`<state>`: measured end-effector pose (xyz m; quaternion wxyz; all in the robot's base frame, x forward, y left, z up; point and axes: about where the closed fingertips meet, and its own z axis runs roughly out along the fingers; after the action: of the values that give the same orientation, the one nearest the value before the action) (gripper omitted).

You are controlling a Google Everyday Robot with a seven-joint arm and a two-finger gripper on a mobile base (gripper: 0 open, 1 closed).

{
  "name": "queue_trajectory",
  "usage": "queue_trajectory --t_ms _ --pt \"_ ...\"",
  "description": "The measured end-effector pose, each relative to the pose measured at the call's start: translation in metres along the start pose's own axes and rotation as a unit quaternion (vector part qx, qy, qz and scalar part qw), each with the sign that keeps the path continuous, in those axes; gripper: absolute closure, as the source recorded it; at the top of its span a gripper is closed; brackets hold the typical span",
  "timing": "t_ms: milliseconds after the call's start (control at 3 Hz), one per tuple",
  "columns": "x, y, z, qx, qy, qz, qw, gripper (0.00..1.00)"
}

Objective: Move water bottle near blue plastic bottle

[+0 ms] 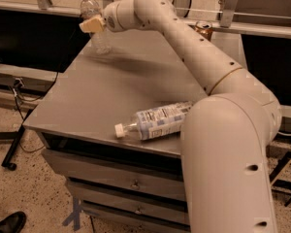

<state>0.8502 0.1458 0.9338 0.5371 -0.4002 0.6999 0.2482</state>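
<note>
- Gripper (91, 24): at the far left corner of the table (111, 86), level with the middle of the water bottle (100, 39) and overlapping it in this view. Whether the jaws are apart or clamped on the bottle cannot be told.
- Water bottle: upright near the far left corner, close to both edges.
- Blue plastic bottle (160, 122): lying on its side near the front edge, cap pointing left, well apart from the water bottle.
- Risk 1: a slim, light bottle standing this close to the corner would likely topple or go off the table if nudged sideways before a firm hold is made.
- Risk 2: a ribbed, soft wall may slip or buckle in a loose or off-centre grip during the carry.
- Risk 3: the target lies on its round side, so contact on arrival could roll it towards the front edge.
- Surface: flat grey top, matte, with drawers beneath.
- Room: a drink can (203, 29) on the table top behind the arm, metal uprights along the back, speckled floor, and a dark shoe (7, 222) at lower left.
</note>
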Motion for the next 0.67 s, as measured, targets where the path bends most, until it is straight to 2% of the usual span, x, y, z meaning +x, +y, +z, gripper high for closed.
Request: queue_trajectory --t_ms 333,667 --pt "-0.006 -0.015 -0.023 0.015 -0.005 -0.001 0.9999 0.62" --pt "-0.02 -0.011 -0.086 0.006 -0.015 0.006 0.9998 0.93"
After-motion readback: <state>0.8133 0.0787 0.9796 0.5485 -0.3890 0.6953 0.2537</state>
